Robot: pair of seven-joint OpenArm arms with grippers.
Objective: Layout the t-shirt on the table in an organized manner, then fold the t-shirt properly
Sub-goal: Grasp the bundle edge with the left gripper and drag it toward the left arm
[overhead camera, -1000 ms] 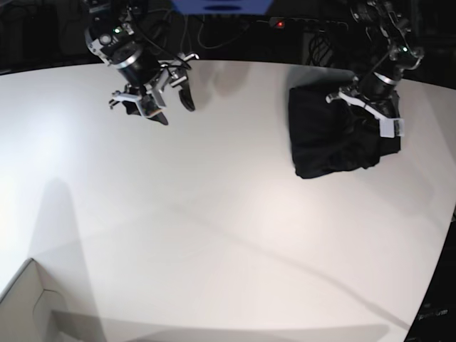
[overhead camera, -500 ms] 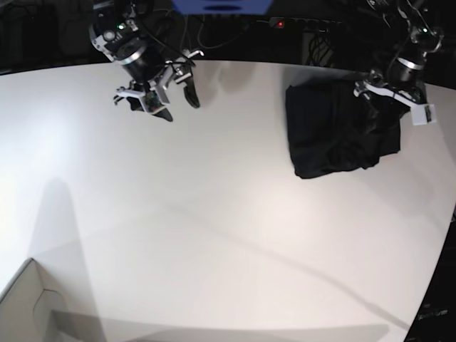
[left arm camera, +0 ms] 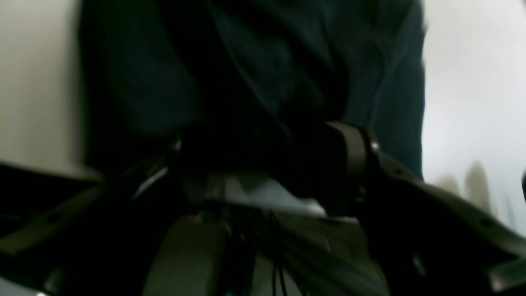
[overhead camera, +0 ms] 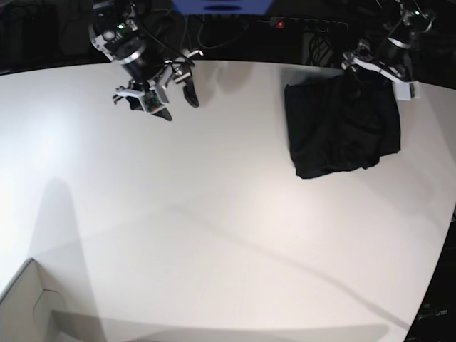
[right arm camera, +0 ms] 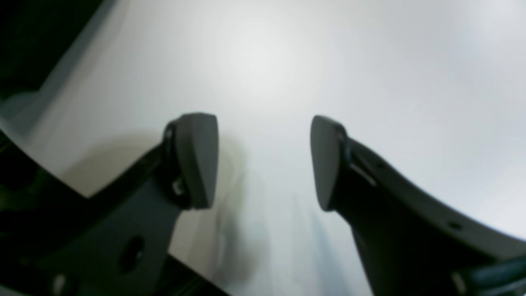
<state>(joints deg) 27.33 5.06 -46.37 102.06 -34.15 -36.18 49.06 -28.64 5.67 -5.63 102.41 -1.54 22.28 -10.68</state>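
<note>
The black t-shirt [overhead camera: 342, 128] lies bunched in an uneven, rumpled heap at the far right of the white table [overhead camera: 214, 214]. My left gripper [overhead camera: 377, 75] hovers over the shirt's far edge, clear of the cloth. In the blurred left wrist view the left gripper [left arm camera: 263, 152] has its fingers [left arm camera: 349, 160] spread apart, with the dark t-shirt [left arm camera: 267, 61] lying beyond them and nothing held. At the far left my right gripper [overhead camera: 174, 105] hangs above bare table. The right wrist view shows the right gripper [right arm camera: 263, 160] open and empty over the table [right arm camera: 263, 61].
A pale cardboard box corner [overhead camera: 28, 306] juts in at the front left. Behind the table's far edge are dark cables, a power strip with a red light [overhead camera: 279, 23] and a blue object [overhead camera: 221, 6]. The table's curved edge runs down the right side.
My left gripper has let go of the t-shirt, opened, and lifted back toward the far edge. The shirt now lies flatter. The right arm shifted slightly and stays open.
</note>
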